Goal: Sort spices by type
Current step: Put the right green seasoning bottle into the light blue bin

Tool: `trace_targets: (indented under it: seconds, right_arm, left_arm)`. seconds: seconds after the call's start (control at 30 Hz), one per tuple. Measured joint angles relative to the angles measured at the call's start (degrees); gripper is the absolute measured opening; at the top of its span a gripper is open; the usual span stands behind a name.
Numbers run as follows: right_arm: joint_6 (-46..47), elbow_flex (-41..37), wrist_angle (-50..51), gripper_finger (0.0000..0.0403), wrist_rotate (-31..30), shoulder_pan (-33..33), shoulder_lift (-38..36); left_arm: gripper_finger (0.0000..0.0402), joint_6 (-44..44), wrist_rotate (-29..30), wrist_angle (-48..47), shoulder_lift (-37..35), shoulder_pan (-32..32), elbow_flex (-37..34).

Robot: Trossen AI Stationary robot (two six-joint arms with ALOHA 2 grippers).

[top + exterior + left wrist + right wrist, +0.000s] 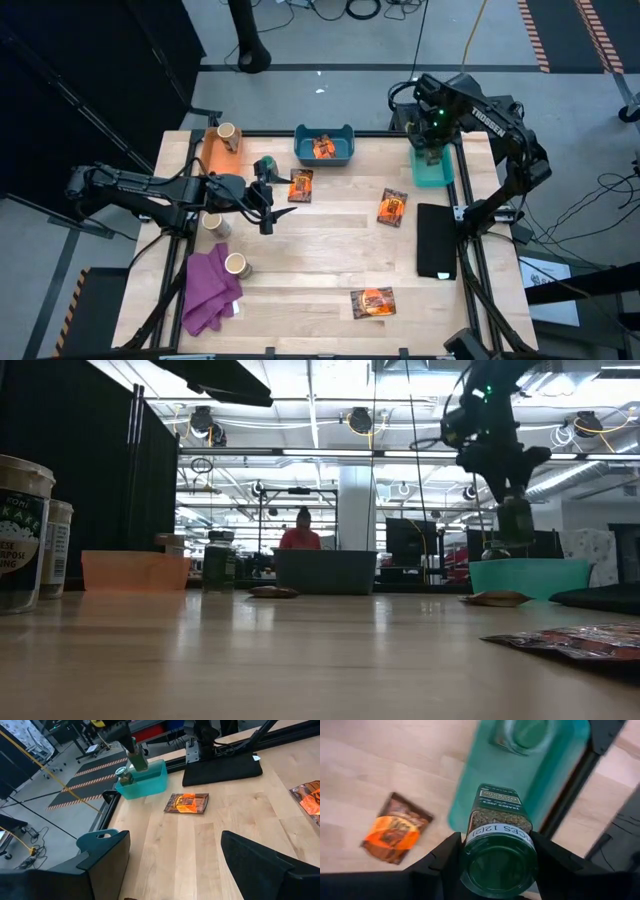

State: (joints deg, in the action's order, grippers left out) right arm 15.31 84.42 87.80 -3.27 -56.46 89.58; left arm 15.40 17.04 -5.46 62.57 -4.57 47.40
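Observation:
My right gripper [497, 870] is shut on a dark-green spice jar [499, 820] and hangs over the teal bin [432, 170] at the far right. Another green jar [525, 732] stands inside that bin. Orange-and-dark packets lie flat on the table [301, 185], [392, 207], [372, 302], and one lies in the blue bin [324, 148]. A tan jar [227, 133] stands in the orange bin [215, 150]. Two more tan jars [213, 223], [237, 265] and a green jar [264, 166] stand at the left. My left gripper [275, 205] waits open above the table's left half. My right gripper pinches the green jar's upper end [497, 837], just below its lid, between its two fingers [445, 862]. The fingers come from above, pointing down. The jar [516, 520] hangs upright below them, clear of the teal bin [528, 575].
A purple cloth [212, 290] lies at the near left beside a tan jar. A flat black block [437, 240] lies along the right edge, near the teal bin. Bare wood shows in the table's middle and near part. A person [300, 532] sits far behind the table.

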Motion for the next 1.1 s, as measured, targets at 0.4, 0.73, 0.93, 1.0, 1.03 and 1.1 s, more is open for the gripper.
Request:
trace_targets:
  seconds: [0.4,0.73,0.93,1.0,1.03,1.1]
  right_arm:
    - [-2.93,-8.19,-8.52,0.0176,0.51,-2.51,-0.26]
    - [-2.54,-13.54,-14.02,0.0176,0.68,-2.5,-0.24]
    - [-2.77,-17.93,-18.19,0.0176,2.23,-2.5,-0.24]
    - [-2.88,-18.66,-19.61,0.0176,2.54,-2.5,-0.24]
    - [-2.92,-18.92,-19.82,0.0176,2.98,-2.65,-0.24]
    - [-2.95,-19.12,-20.02,0.0176,3.49,-2.85,-0.24]
  left_arm:
    - [0.0317,-0.02,0.0,-0.27,0.0,0.01,0.0]
    - [0.0317,-0.07,-0.02,-0.83,0.0,-0.01,0.0]
    - [0.0317,-0.09,-0.02,-1.08,0.0,0.01,0.0]
    - [0.0317,-0.09,-0.02,-1.08,0.0,0.0,0.0]
    - [0.0317,-0.09,-0.02,-1.08,0.0,0.01,0.0]
    - [0.0317,-0.11,-0.02,-1.08,0.0,0.01,0.0]
